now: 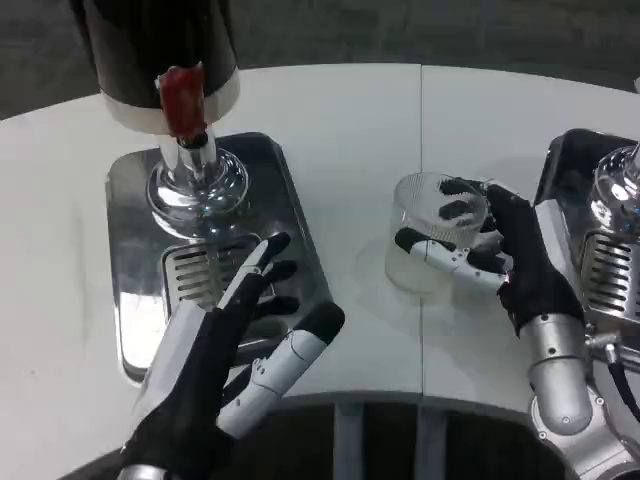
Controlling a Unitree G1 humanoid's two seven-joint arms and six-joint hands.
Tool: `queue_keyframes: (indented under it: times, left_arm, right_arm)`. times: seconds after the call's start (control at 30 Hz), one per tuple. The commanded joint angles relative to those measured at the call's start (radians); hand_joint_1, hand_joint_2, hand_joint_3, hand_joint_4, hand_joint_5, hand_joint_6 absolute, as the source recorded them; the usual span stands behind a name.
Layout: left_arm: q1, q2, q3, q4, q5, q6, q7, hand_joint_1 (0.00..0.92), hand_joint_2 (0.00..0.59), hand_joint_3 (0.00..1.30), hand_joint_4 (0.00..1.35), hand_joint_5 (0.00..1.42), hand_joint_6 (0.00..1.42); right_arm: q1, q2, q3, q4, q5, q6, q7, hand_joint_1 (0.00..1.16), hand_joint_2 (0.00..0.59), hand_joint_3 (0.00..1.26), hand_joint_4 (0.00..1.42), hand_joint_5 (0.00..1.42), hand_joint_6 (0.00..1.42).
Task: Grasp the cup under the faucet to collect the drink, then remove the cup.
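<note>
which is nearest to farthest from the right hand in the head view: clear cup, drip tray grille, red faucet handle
1. clear cup: in the right hand, at centre-right.
2. drip tray grille: left of the cup, beneath the left hand's fingertips.
3. red faucet handle: far upper left, on the dispenser.

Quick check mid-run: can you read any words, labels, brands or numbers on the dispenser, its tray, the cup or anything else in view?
None readable: the dispenser, its red tap handle, the drip tray and the clear cup held by the right hand show no print.
</note>
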Motion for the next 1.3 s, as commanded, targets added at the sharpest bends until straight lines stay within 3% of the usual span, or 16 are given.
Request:
queue_keyframes:
  times: [0.03,0.1,0.23,0.47,0.73,1.3]
  left_arm:
    - [0.001,0.002,-0.001,-0.003,-0.006,0.006,-0.009,0.0,0.02,0.11,0.15,0.28,0.34]
    - [0.001,0.001,-0.003,0.0,-0.007,0.004,-0.008,0.0,0.02,0.11,0.15,0.28,0.34]
    - [0.002,-0.005,-0.008,0.008,-0.012,-0.005,-0.005,0.0,0.02,0.11,0.15,0.28,0.34]
    - [0.003,-0.012,-0.01,0.026,-0.024,-0.025,0.001,0.0,0.02,0.11,0.15,0.28,0.34]
    - [0.004,-0.013,-0.01,0.043,-0.038,-0.043,0.007,0.0,0.021,0.11,0.16,0.28,0.34]
    - [-0.009,-0.022,-0.014,0.073,-0.044,-0.066,0.007,0.0,0.021,0.11,0.16,0.29,0.34]
  right_arm:
    - [0.02,-0.003,0.013,-0.006,-0.022,-0.005,-0.044,0.84,0.165,0.73,0.87,1.06,1.1]
    - [0.025,-0.011,0.02,-0.019,-0.036,-0.008,-0.061,0.85,0.153,0.77,0.9,1.12,1.21]
    - [0.063,-0.041,0.049,-0.092,-0.092,-0.024,-0.111,0.86,0.128,0.82,0.93,1.18,1.29]
    - [0.101,-0.082,0.074,-0.169,-0.13,-0.023,-0.093,0.87,0.116,0.84,0.95,1.22,1.34]
    - [0.094,-0.136,0.097,-0.214,-0.146,-0.007,0.005,0.86,0.1,0.85,0.95,1.21,1.35]
    - [0.094,-0.176,0.073,-0.284,-0.078,0.06,0.208,0.84,0.098,0.85,0.96,1.21,1.36]
